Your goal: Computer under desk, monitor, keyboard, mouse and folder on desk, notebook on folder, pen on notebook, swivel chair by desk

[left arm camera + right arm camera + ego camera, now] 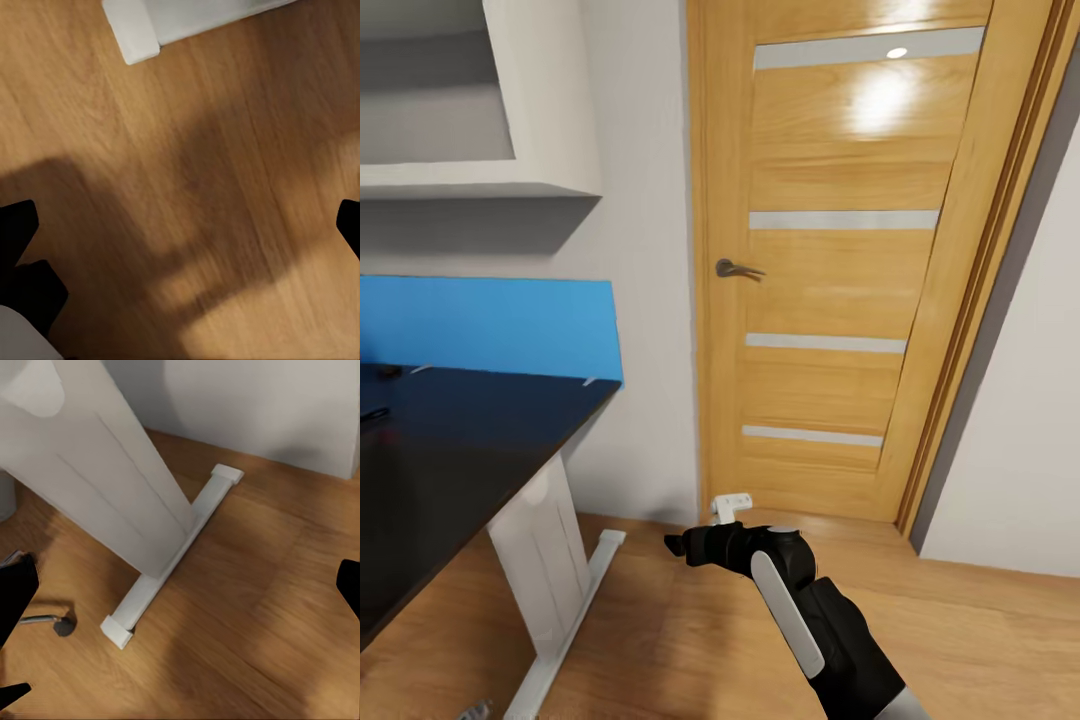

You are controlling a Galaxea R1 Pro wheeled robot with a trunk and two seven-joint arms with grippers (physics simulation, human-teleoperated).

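The arm showing in the head view, low in the picture below the wooden door (pixel 830 260), is a chunky matte-black shell built of rounded segments. A long, pale grey oval strip runs lengthwise down its forearm casing, and a lighter grey band edges the section nearest the camera. Its wrist narrows to a black knuckle that carries a small white bracket-like piece. In each wrist view, black finger parts show as plain dark shapes, one beside a pale grey rounded housing.
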